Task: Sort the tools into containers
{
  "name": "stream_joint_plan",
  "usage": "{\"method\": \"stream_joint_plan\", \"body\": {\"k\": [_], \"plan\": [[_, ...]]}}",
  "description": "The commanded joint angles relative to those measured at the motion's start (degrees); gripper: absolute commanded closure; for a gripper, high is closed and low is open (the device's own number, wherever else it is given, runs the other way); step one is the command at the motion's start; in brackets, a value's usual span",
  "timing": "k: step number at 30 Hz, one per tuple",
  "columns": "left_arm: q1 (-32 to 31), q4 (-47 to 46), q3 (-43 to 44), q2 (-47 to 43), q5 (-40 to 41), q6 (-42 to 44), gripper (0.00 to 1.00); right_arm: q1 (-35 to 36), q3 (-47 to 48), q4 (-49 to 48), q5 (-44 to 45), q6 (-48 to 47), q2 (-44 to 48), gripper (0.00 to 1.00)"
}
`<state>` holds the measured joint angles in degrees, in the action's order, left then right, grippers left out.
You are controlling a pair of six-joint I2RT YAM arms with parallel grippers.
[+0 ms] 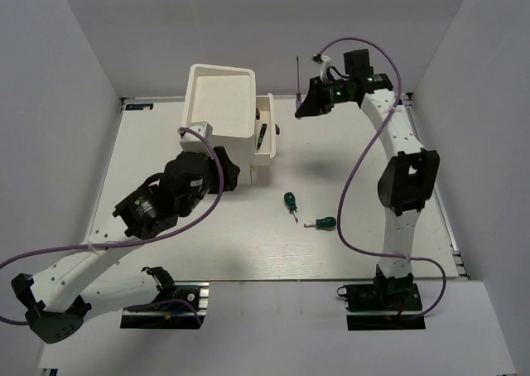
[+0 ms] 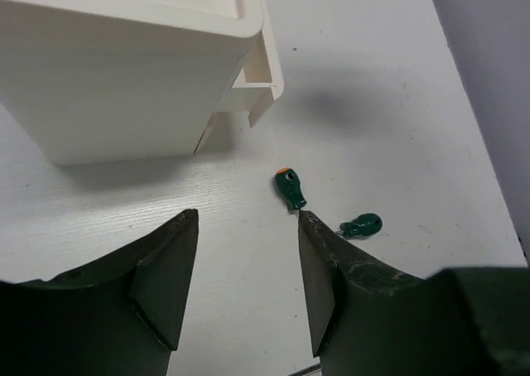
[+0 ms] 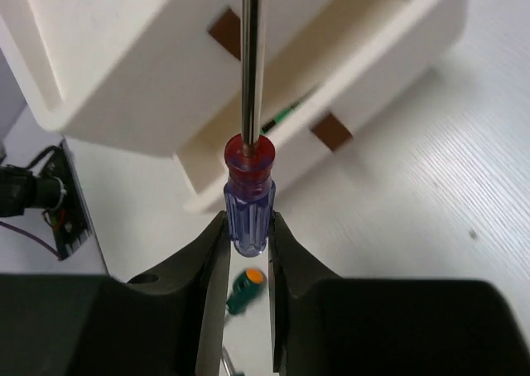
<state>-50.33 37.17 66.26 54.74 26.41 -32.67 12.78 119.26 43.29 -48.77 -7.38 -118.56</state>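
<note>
- Top view: the white cabinet (image 1: 222, 111) stands near the table's (image 1: 248, 243) far edge, left of the middle. One drawer (image 1: 274, 132) is pulled out on its right side. The right gripper (image 1: 308, 104) hangs just right of that drawer. It holds the purple-handled screwdriver (image 1: 298, 76) with the shaft pointing toward the far edge. Two green-handled screwdrivers (image 1: 291, 202) lie mid-table, near each other but apart.
- Left wrist view: the left gripper (image 2: 246, 227) stands open and empty above bare table, near the cabinet.
- Right wrist view: the jaws are clamped on the clear purple handle, below its red collar.
- Handling, as a judgement: the screwdriver is light and stiff, and its smooth handle is probably slippery. The long shaft could swing in the grip or catch the drawer's rim. The thick part of the handle is the sound place to hold it.
</note>
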Motion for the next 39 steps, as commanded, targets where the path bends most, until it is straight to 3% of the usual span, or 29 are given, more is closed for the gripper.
{"method": "stream_joint_plan", "body": {"k": [1, 6, 10, 16, 17, 20, 22, 24, 27, 29, 31, 33, 34, 39], "plan": [[0.14, 2.65, -0.60, 0.20, 1.97, -2.05, 0.38, 3.65, 7.12, -1.70, -3.53, 9.19, -4.83, 1.00], [0.14, 2.12, -1.66, -0.42, 1.97, -3.19, 0.38, 7.87, 3.89, -8.11, 4.38, 17.04, -4.31, 1.00], [0.14, 2.12, -1.66, -0.42, 1.45, -3.19, 0.38, 8.93, 0.63, -13.73, 5.44, 23.97, -3.87, 1.00], [0.14, 2.12, -1.66, -0.42, 2.06, -3.19, 0.38, 10.51, 0.10, -14.81, 6.94, 28.29, -5.28, 1.00], [0.14, 2.64, -1.14, -0.42, 2.06, -3.19, 0.38, 10.60, -0.08, -14.64, 6.76, 28.21, -5.36, 0.92], [0.14, 3.17, -1.13, -0.95, 2.59, -3.19, 0.38, 10.95, -0.87, -14.11, 6.41, 27.60, -5.36, 0.83], [0.14, 3.17, -1.13, -1.48, 3.12, -3.19, 0.38, 11.04, -0.96, -13.93, 6.15, 27.50, -5.45, 0.86], [0.14, 3.17, -0.61, -1.48, 3.64, -3.19, 0.38, 11.22, -1.22, -13.50, 5.97, 27.33, -5.80, 0.95], [0.14, 5.10, 0.97, -1.48, 4.87, -3.19, 0.38, 11.66, -1.31, -13.67, 5.18, 27.50, -6.41, 0.99], [0.14, 6.86, 1.86, -2.00, 7.41, -3.19, 0.38, 12.01, -1.31, -13.23, 4.12, 27.94, -6.24, 0.94], [0.14, 8.35, 3.43, -2.70, 10.84, -3.90, 0.37, 12.53, -1.31, -12.27, 3.34, 27.33, -6.07, 0.74], [0.14, 10.37, 4.05, -3.67, 14.00, -5.82, 0.32, 12.63, -1.75, -10.60, 2.98, 26.98, -6.07, 0.61], [0.14, 11.16, 4.66, -4.55, 17.41, -6.61, 0.31, 12.71, -2.01, -10.16, 2.98, 26.19, -5.89, 0.49], [0.14, 18.63, 7.65, -5.79, 29.63, -13.82, 0.25, 12.63, -2.98, -9.36, 3.16, 25.48, -5.45, 0.38]]}}
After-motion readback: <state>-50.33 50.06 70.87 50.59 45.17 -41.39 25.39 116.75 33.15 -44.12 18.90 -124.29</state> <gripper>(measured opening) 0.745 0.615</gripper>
